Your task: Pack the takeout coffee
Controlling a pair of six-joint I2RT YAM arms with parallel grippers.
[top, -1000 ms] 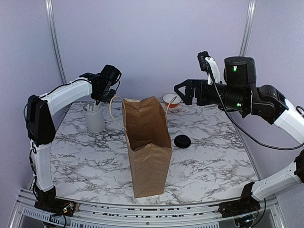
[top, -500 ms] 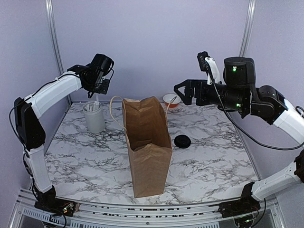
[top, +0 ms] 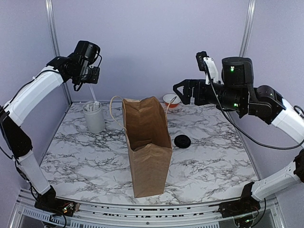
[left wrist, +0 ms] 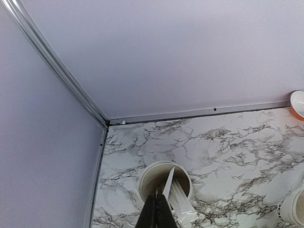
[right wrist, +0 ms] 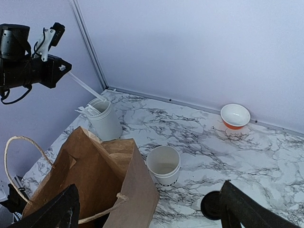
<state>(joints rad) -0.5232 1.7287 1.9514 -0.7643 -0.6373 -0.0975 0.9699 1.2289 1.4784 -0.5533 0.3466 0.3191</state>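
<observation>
A white paper cup [right wrist: 164, 166] stands open, without a lid, behind the brown paper bag [top: 147, 142]. The bag hides the cup in the top view, and it shows at the left wrist view's lower right edge [left wrist: 292, 209]. A round black lid [top: 182, 140] lies flat on the table to the right of the bag. My left gripper [top: 89, 85] is high above the grey-white canister [top: 94, 116], shut on a long white wrapped utensil [left wrist: 169, 183] whose lower end is still in the canister. My right gripper [top: 183, 90] hangs open and empty above the bag's right side.
The bag stands upright and open at mid-table, with rope handles. A small orange-and-white bowl [top: 171, 100] sits at the back near the wall. The canister [left wrist: 165, 183] holds several more wrapped utensils. Walls close off the back and the left side.
My left gripper has risen and moved left from the canister's mouth, drawing the white utensil up with it. The right arm has hardly moved.
</observation>
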